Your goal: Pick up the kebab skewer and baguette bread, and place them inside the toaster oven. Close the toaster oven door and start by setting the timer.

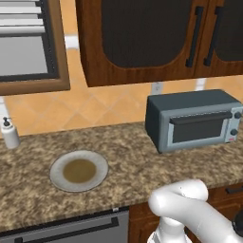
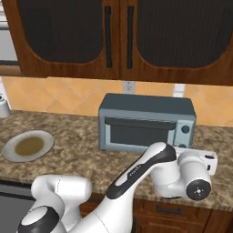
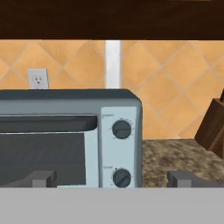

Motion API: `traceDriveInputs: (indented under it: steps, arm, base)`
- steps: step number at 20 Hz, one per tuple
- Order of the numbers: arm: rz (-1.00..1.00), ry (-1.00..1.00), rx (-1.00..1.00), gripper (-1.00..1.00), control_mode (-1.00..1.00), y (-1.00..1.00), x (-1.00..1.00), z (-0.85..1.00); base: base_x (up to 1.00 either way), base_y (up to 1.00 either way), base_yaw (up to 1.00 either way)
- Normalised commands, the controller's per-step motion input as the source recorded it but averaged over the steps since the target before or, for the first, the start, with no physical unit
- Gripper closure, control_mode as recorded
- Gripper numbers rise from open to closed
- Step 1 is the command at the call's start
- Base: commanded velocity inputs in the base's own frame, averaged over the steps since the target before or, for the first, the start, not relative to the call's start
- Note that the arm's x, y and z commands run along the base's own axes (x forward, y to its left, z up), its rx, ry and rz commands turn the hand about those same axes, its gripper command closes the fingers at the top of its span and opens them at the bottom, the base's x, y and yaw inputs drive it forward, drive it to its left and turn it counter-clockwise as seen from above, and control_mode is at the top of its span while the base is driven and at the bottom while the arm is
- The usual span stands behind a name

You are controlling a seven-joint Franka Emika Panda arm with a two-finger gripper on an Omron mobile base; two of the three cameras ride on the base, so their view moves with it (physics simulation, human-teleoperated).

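The toaster oven [image 1: 190, 118] [image 2: 145, 111] [image 3: 65, 100] stands on the granite counter against the tiled wall. The toaster oven door [image 1: 198, 129] [image 2: 139, 133] [image 3: 43, 153] is shut, with its dark handle bar [image 3: 48, 124] across the top. Two knobs [image 3: 121, 129] sit one above the other on the oven's right panel. My gripper [image 3: 113, 179] is open and empty, level with the lower knob [image 3: 121, 177] and a short way in front of it. The kebab skewer and the baguette bread are hidden. The dark door glass shows nothing inside.
A grey plate [image 1: 79, 171] [image 2: 28, 145] with a brown centre lies on the counter left of the oven. A soap dispenser [image 1: 9, 133] stands far left. A wooden knife block [image 3: 212, 127] sits right of the oven. Wooden wall cabinets [image 2: 127, 36] hang above.
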Motion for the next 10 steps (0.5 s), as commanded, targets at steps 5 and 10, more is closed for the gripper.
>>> traceDriveInputs:
  steps: [5, 10]
  arm:
    - [0.00, 0.00, 0.00, -1.00, 1.00, 0.00, 0.00, 0.00]
    - [0.00, 0.00, 0.00, -1.00, 1.00, 0.00, 0.00, 0.00]
  base:
    - [0.25, -0.30, 0.00]
    - [0.58, -0.01, 0.00]
